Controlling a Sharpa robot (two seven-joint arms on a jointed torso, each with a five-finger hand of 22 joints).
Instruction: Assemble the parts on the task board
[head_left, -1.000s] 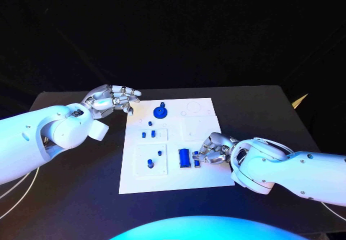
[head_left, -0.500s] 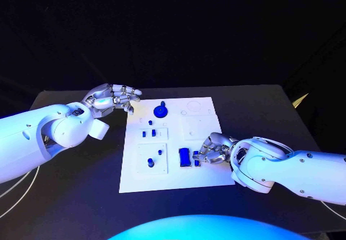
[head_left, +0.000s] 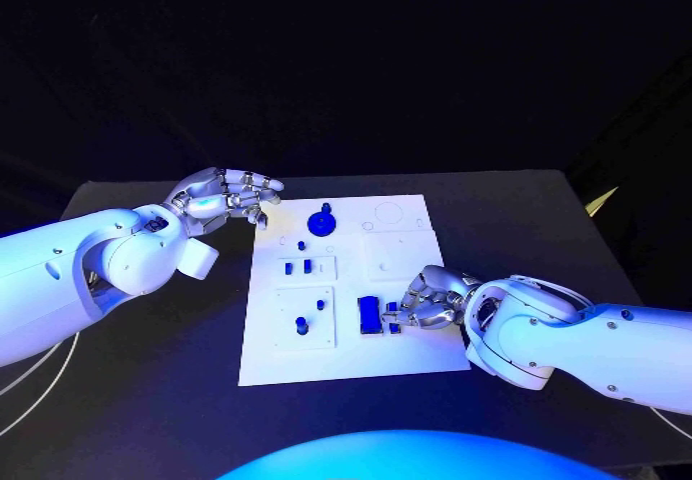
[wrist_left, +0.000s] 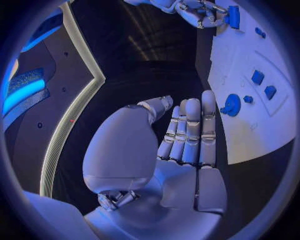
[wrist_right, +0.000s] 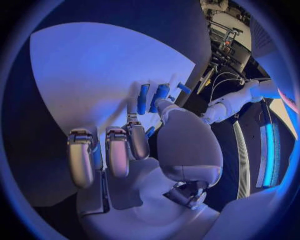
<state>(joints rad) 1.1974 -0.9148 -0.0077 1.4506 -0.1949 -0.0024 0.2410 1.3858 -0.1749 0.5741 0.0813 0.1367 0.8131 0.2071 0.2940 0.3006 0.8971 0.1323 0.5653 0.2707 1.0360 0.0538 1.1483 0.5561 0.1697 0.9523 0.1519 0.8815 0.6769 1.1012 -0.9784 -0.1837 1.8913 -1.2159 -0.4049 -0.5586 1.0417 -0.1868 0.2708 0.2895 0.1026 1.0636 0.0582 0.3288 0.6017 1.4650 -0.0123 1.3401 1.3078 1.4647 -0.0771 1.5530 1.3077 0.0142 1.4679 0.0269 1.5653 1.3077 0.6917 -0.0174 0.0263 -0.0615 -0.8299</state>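
The white task board (head_left: 411, 345) lies mid-table. On it are a round blue knob (head_left: 322, 221), two small blue blocks (head_left: 296, 267), a blue peg (head_left: 300, 325) and a long blue block (head_left: 369, 314). My right hand (head_left: 430, 300) rests at the board's right side and its fingertips pinch a small blue part (head_left: 392, 318) beside the long block. In the right wrist view the thumb (wrist_right: 167, 107) meets that blue part (wrist_right: 161, 93) on the board (wrist_right: 81, 65). My left hand (head_left: 224, 195) hovers off the board's far left corner; its palm (wrist_left: 181, 145) is empty, with the fingers straight and close together.
The black table (head_left: 159, 370) surrounds the board, with bare room on both sides. The board's far right part carries white recesses (head_left: 389, 213). The left wrist view shows the knob (wrist_left: 232, 105) and my right hand (wrist_left: 200, 12) at the long block (wrist_left: 234, 16).
My right hand has edged slightly away from the long block, fingers staying at the small blue part. The left hand has not moved.
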